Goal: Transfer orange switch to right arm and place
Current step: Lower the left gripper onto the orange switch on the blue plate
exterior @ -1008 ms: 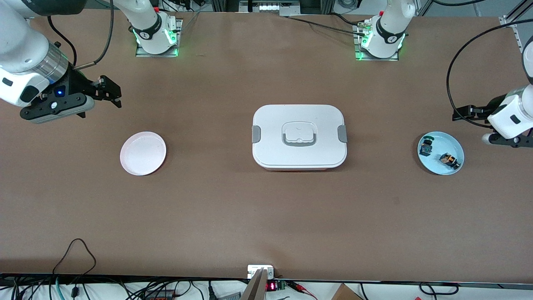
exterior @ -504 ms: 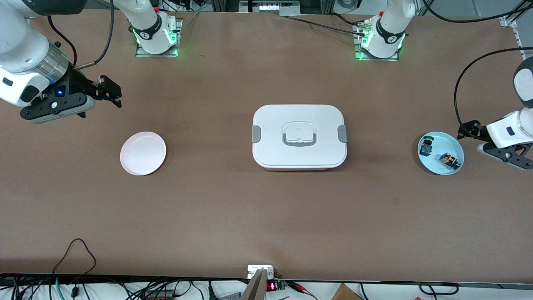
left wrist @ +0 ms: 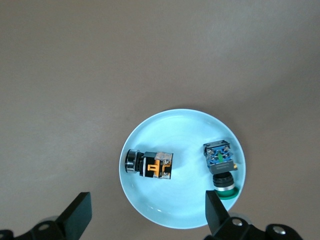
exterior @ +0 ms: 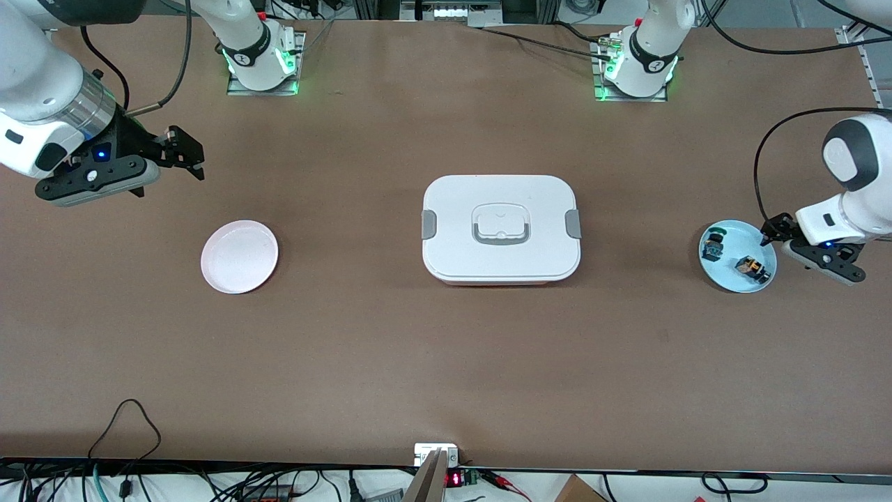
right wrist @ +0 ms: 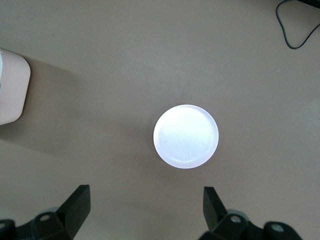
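Brown table [exterior: 390, 348], white lidded box [exterior: 500, 229] mid-table, pink plate [exterior: 239, 256]

You have even, bright overhead light across the brown table [exterior: 348, 348], with no hard glare. Shadows are soft: a faint one lies under the white box [exterior: 500, 228] along its edge nearer the front camera, and another hugs the white plate [exterior: 239, 256]. Green lamps glow at both arm bases along the table's top edge. The blue plate [left wrist: 150, 200] shows a mild sheen in the left wrist view. All three views are sharp.
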You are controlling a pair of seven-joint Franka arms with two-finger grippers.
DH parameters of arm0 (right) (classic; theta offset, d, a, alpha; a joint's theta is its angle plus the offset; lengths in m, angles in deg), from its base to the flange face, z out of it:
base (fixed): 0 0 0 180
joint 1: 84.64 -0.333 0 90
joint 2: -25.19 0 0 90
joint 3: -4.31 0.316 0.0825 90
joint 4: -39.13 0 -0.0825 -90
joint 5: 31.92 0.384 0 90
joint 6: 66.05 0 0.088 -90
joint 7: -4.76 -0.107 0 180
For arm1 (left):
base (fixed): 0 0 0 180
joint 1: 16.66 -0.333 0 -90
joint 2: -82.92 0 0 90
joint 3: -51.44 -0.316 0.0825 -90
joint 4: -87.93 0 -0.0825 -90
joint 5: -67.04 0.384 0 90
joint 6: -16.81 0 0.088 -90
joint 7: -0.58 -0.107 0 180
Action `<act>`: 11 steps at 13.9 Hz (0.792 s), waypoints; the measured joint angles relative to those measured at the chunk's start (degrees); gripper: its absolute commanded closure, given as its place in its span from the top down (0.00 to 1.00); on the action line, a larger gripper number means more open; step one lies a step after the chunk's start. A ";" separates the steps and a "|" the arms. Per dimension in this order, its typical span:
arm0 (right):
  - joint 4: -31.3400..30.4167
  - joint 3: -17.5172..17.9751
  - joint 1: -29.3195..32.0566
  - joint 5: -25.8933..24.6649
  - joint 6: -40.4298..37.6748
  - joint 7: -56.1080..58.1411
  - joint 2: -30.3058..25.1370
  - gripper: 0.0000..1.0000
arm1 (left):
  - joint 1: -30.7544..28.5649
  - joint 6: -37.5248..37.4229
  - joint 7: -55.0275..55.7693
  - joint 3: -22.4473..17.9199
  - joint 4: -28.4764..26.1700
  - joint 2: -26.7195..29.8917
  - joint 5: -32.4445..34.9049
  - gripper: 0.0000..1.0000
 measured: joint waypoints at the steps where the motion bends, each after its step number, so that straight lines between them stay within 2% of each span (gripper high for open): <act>1: 0.00 0.00 0.00 0.00 0.00 0.00 0.00 1.00 | -0.15 1.95 -1.44 0.00 -0.24 -1.15 0.00 1.00; 6: 0.01 0.03 -0.01 0.00 -0.01 0.00 0.00 1.00 | -1.55 8.57 -6.35 0.00 -0.32 -6.40 0.00 1.00; 11: 0.02 0.16 -0.02 0.00 -0.01 0.00 -0.01 1.00 | -2.06 14.18 -7.29 0.03 -1.96 -8.99 0.00 1.00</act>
